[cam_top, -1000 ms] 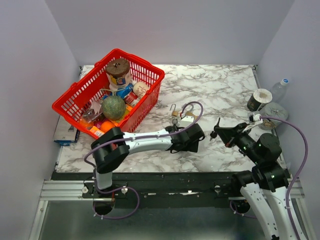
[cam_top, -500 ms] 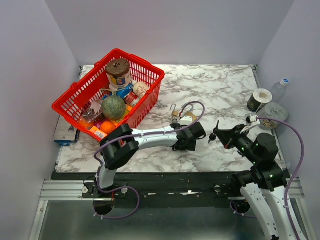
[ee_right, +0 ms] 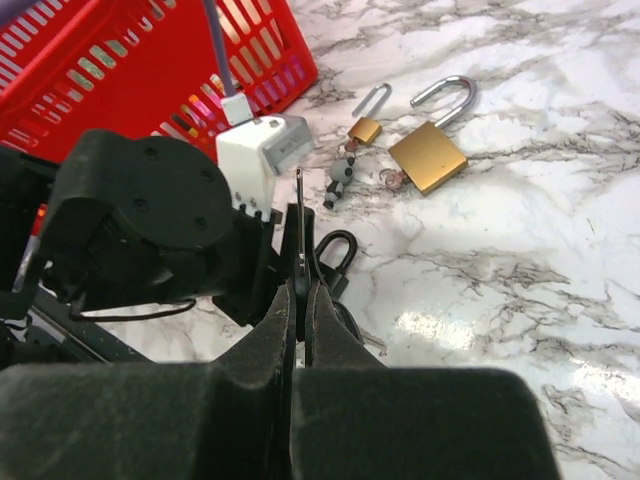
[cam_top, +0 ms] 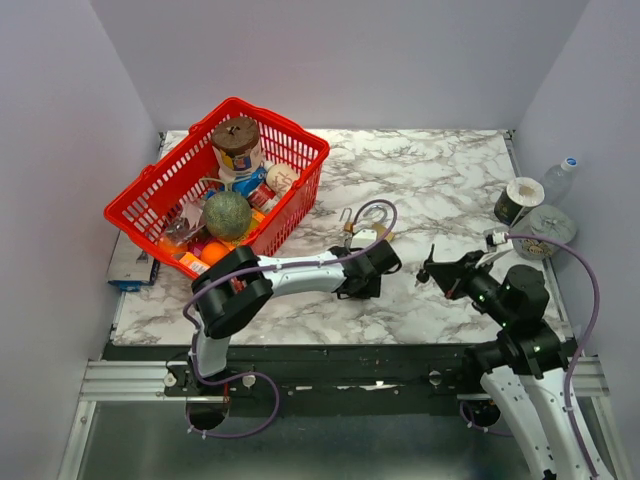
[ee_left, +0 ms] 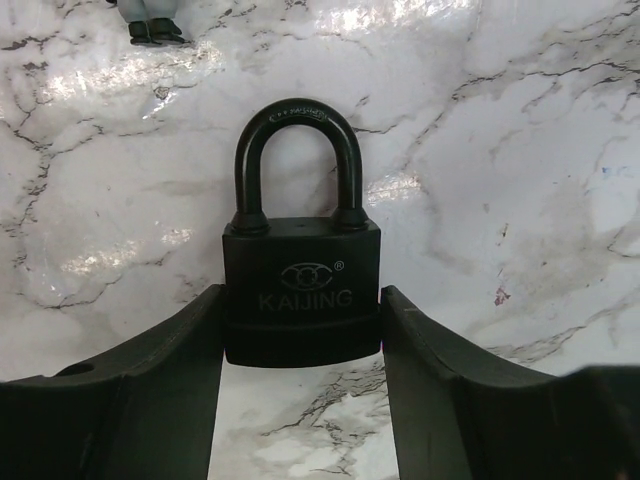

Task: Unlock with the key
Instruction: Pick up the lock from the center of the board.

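Left wrist view: the black padlock [ee_left: 301, 300] lies flat on the marble counter [ee_left: 520, 150] in the lower middle of the frame. Its shackle points to the top edge and is seated in the body, so it looks locked. The body is matt black with a stamped maker's name. The keyway is not visible from here. The left pincer [ee_left: 301, 312] is partly closed, its fingers [ee_left: 170, 370] flush against both sides of the body, which looks like a steadying grip.

Right wrist view: the right pincer [ee_right: 300, 300] is clamped tight on the key [ee_right: 300, 215], a thin blade seen edge-on and standing up from the fingertips at centre frame. The black shackle shows just beyond it. A brass padlock [ee_right: 428, 157] with its shackle sprung lies in the upper right, and a red basket [ee_right: 150, 60] fills the upper left.

Top view: both pincers sit in the lower middle, near each other but apart.

I judge the step to be bracing the lock for insertion. Next, the key tip needs aligning with the keyway on the lock's bottom face, which will likely mean tilting the lock.
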Controlling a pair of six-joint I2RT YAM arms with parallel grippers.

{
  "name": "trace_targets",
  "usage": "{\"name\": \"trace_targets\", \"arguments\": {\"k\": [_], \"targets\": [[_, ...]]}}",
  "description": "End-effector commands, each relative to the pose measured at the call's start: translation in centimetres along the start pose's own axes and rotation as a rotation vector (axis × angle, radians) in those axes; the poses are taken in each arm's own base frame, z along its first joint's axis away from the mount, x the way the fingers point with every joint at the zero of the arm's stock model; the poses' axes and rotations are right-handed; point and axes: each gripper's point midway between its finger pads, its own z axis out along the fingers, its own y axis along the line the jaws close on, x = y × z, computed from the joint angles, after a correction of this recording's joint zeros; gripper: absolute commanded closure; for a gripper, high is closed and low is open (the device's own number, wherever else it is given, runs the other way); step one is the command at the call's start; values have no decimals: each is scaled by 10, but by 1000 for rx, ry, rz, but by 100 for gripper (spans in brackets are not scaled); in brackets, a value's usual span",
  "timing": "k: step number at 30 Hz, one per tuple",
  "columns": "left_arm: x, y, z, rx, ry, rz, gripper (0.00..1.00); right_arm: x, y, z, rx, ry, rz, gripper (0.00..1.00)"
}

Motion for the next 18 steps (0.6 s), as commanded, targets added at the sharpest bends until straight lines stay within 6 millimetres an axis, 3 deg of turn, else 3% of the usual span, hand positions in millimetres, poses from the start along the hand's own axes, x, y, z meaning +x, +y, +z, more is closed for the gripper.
{"name": "trace_targets", "arguments": {"k": [1,6,7,10,13,14,18], "targets": [[12,-6,4,92,34,-64,100,16,1,7,-41,54,13,99],[-20,-36,-27,258,-60,-157,100,50,-2,23,-72,211,83,99],[-33,-52,-37,339,-100,-185,100,56,-3,25,-80,231,93,99],[-64,-73,-68,488,-192,-256,100,55,6,30,-135,223,108,99],[-84,-73,-92,551,-239,-336,100,52,15,28,-175,214,120,99],[-96,-75,-108,594,-281,-365,100,54,16,29,-184,224,132,99],[-109,-69,-128,661,-331,-446,100,73,24,30,-238,277,191,99]]}}
